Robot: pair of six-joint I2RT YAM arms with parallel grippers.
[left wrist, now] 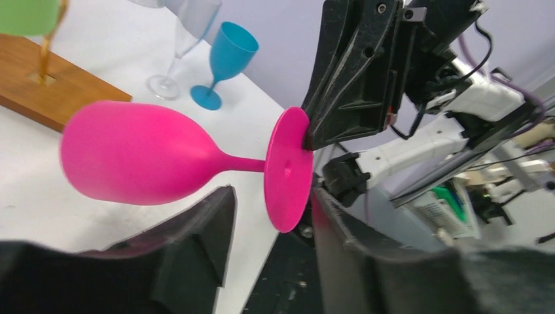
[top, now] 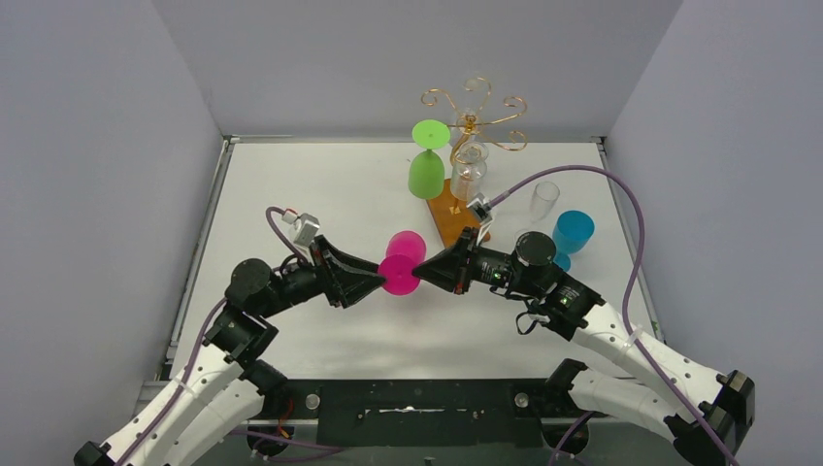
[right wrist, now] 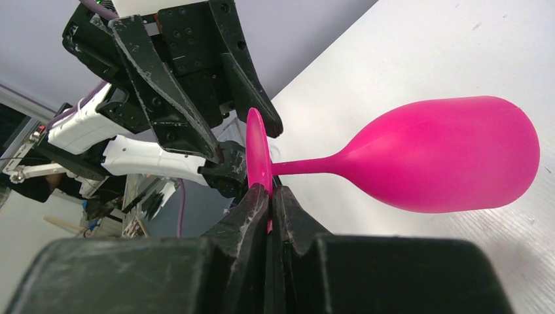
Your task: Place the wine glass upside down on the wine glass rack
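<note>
The pink wine glass [top: 403,260] is held lying sideways above the table, mid-front. My right gripper [top: 424,266] is shut on the rim of its round foot [right wrist: 259,154]; the fingertips [right wrist: 256,203] pinch the foot's edge. My left gripper [left wrist: 271,212] is open, its fingers [left wrist: 199,239] straddling the foot's lower edge without touching it. The bowl [left wrist: 134,154] points away from the foot. The wine glass rack [top: 473,118], gold wire on a wooden base [top: 447,216], stands at the back centre.
A green glass [top: 426,160] and a clear glass [top: 469,167] hang upside down on the rack. A clear glass [top: 543,200] and a blue glass [top: 572,233] stand upright right of the base. White walls enclose the table.
</note>
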